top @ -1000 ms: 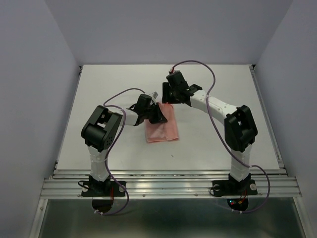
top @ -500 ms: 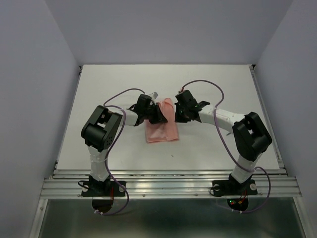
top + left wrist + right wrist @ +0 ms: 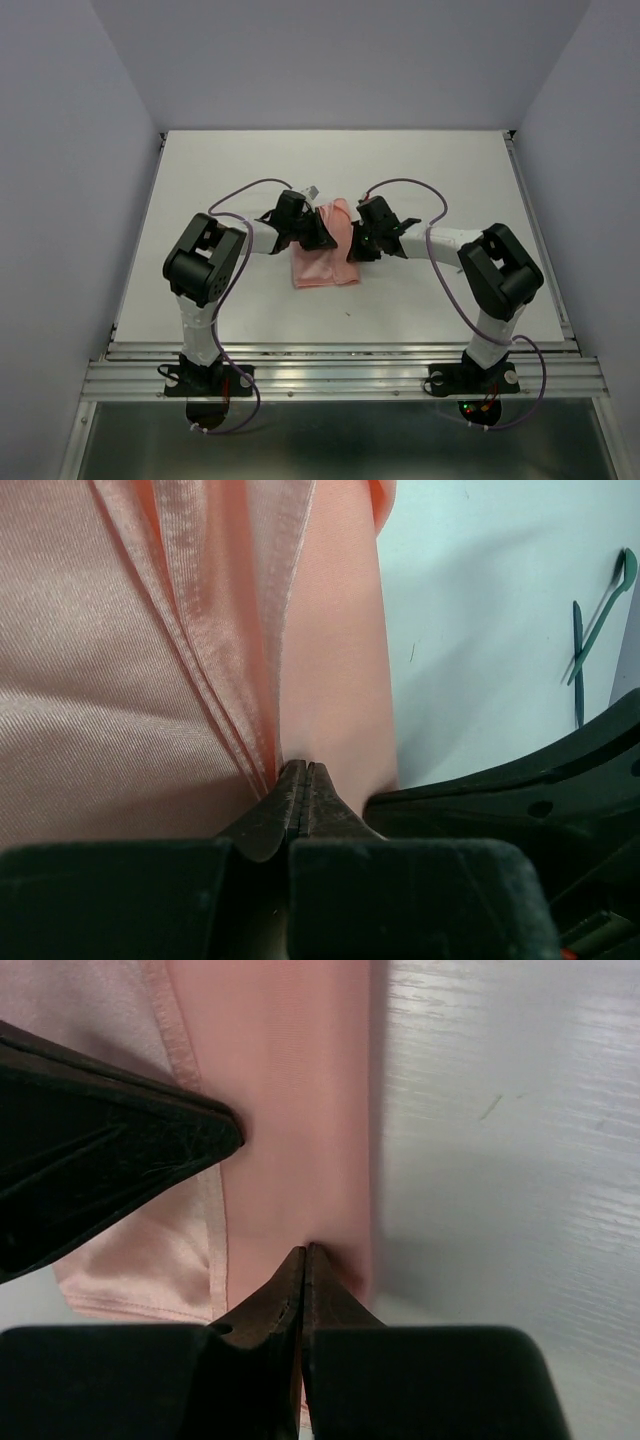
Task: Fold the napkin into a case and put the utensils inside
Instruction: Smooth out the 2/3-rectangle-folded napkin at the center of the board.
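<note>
Pink napkin (image 3: 325, 265) in both clamped jaws.

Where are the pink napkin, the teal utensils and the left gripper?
pink napkin (image 3: 325, 267): top view, its bare near half.
teal utensils (image 3: 599, 619): left wrist view, the longer piece's handle.
left gripper (image 3: 305, 770): left wrist view, shut fingertips pinching the napkin's folds.

Creased salmon-pink napkin (image 3: 325, 264), teal utensils (image 3: 578, 670) apart

No legible text, labels or numbers anywhere.
</note>
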`<act>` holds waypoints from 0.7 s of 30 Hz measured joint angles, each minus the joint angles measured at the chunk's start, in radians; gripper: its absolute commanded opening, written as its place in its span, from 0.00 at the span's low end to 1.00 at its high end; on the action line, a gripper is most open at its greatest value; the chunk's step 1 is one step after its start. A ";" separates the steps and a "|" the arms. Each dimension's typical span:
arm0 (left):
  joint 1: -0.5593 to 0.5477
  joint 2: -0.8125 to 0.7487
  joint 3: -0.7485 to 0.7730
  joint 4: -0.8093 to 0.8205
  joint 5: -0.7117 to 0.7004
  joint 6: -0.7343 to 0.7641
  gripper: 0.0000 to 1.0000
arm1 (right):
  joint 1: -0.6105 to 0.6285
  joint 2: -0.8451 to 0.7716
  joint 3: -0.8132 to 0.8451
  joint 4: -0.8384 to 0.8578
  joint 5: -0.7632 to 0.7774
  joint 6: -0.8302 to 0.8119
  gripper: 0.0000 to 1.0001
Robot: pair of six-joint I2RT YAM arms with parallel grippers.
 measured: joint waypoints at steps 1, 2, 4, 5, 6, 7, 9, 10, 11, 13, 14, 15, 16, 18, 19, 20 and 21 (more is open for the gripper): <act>0.000 -0.001 0.000 -0.005 0.000 0.000 0.00 | -0.001 0.008 -0.003 0.017 -0.007 0.007 0.01; 0.000 -0.005 0.000 -0.011 0.000 0.000 0.00 | -0.003 0.010 -0.008 0.034 -0.014 0.008 0.01; 0.000 -0.013 0.000 -0.029 0.001 0.000 0.00 | -0.003 0.010 -0.019 0.058 -0.023 0.015 0.01; 0.000 -0.019 0.000 -0.037 0.005 0.000 0.00 | -0.003 0.010 -0.019 0.062 -0.024 0.016 0.01; 0.001 -0.026 0.000 -0.042 0.008 0.000 0.00 | -0.003 0.010 -0.023 0.069 -0.025 0.019 0.01; 0.005 -0.033 0.001 -0.046 0.012 -0.001 0.00 | -0.003 0.010 -0.026 0.076 -0.026 0.019 0.01; 0.011 -0.050 0.010 -0.056 0.026 -0.002 0.00 | -0.003 0.010 -0.030 0.086 -0.028 0.022 0.01; 0.014 -0.053 0.021 -0.061 0.032 -0.002 0.00 | -0.003 0.010 -0.031 0.089 -0.029 0.023 0.01; 0.017 -0.053 0.029 -0.064 0.035 -0.002 0.00 | -0.003 0.010 -0.031 0.090 -0.029 0.023 0.01; 0.027 -0.051 0.084 -0.087 0.041 0.000 0.00 | -0.003 0.010 -0.032 0.093 -0.030 0.023 0.01; 0.029 -0.050 0.106 -0.095 0.041 0.002 0.00 | -0.003 0.010 -0.032 0.095 -0.031 0.023 0.01; 0.033 -0.045 0.154 -0.114 0.043 0.006 0.00 | -0.003 0.010 -0.032 0.096 -0.031 0.023 0.01; 0.034 -0.037 0.184 -0.118 0.043 0.009 0.00 | -0.003 0.010 -0.032 0.096 -0.031 0.023 0.01; 0.038 -0.014 0.255 -0.130 0.042 0.020 0.00 | -0.003 0.010 -0.034 0.097 -0.032 0.023 0.01; 0.040 0.010 0.309 -0.151 0.038 0.028 0.00 | -0.003 0.010 -0.034 0.097 -0.033 0.023 0.01; 0.040 0.028 0.344 -0.162 0.036 0.034 0.00 | -0.003 0.010 -0.034 0.097 -0.033 0.023 0.01; 0.040 0.054 0.386 -0.175 0.029 0.044 0.00 | -0.003 0.010 -0.034 0.097 -0.033 0.023 0.01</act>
